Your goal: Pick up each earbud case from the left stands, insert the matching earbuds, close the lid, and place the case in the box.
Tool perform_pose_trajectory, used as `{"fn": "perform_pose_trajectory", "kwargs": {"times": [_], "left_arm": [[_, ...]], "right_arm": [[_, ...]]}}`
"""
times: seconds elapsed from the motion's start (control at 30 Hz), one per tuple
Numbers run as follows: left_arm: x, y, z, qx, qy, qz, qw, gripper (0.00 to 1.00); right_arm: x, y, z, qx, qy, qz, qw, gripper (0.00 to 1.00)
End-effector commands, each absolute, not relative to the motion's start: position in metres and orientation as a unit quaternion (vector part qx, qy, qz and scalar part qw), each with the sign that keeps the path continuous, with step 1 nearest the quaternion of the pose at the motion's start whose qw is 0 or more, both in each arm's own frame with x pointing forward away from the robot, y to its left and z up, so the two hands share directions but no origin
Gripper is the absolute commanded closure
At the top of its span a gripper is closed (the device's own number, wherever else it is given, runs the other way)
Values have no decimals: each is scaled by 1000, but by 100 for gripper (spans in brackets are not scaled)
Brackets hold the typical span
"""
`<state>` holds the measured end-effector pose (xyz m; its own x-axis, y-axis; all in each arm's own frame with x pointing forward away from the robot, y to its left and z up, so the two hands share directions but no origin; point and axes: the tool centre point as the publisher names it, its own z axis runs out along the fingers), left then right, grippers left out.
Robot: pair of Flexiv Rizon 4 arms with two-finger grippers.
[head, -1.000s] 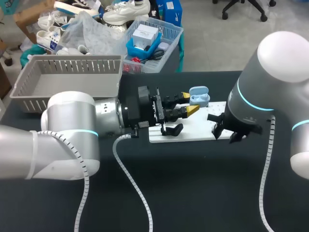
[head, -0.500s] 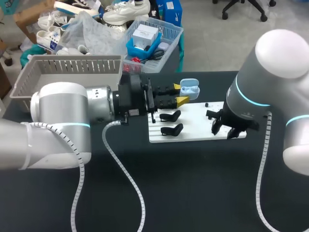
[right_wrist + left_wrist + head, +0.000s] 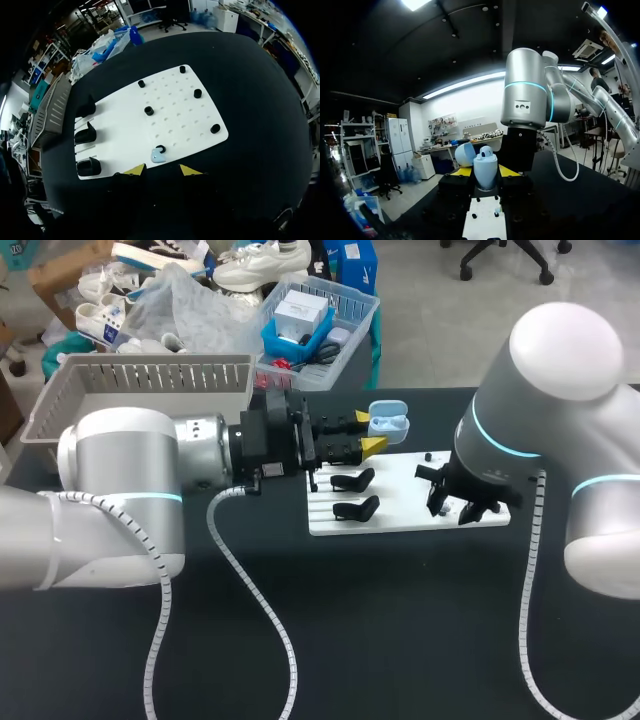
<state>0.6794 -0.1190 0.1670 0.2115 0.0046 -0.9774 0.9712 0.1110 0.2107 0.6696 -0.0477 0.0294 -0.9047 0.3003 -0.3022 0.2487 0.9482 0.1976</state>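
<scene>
The light-blue earbud case [image 3: 485,170], lid swung open (what sits inside I cannot tell), is clamped between the left gripper's [image 3: 368,432] 2 fingers, lifted near the white board [image 3: 175,115]. 1 light-blue earbud [image 3: 158,157] lies on the board just ahead of the right gripper [image 3: 162,171], whose fingers are spread and hold nothing. The grey basket [image 3: 140,375] stands well apart.

White board [image 3: 410,502] on black table [image 3: 400,640]

place: robotics lab | cues: left arm [image 3: 130,480], right arm [image 3: 545,410], black table [image 3: 400,640]
</scene>
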Motion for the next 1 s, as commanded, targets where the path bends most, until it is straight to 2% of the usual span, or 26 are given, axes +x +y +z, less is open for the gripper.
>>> {"fn": "perform_pose_trajectory", "kwargs": {"times": [0.03, 0.63, 0.73, 1.0], "left_arm": [[679, -119, 167, 520, 470, -416, 579, 100], [679, -119, 167, 520, 470, -416, 579, 100], [679, -119, 167, 520, 470, -416, 579, 100], [679, -119, 167, 520, 470, -416, 579, 100]], "right_arm": [[674, -43, 26, 152, 972, 76, 165, 62], [684, -44, 20, 159, 971, 79, 162, 65], [684, -44, 20, 160, 971, 79, 162, 73], [684, -45, 19, 162, 971, 80, 160, 76]]}}
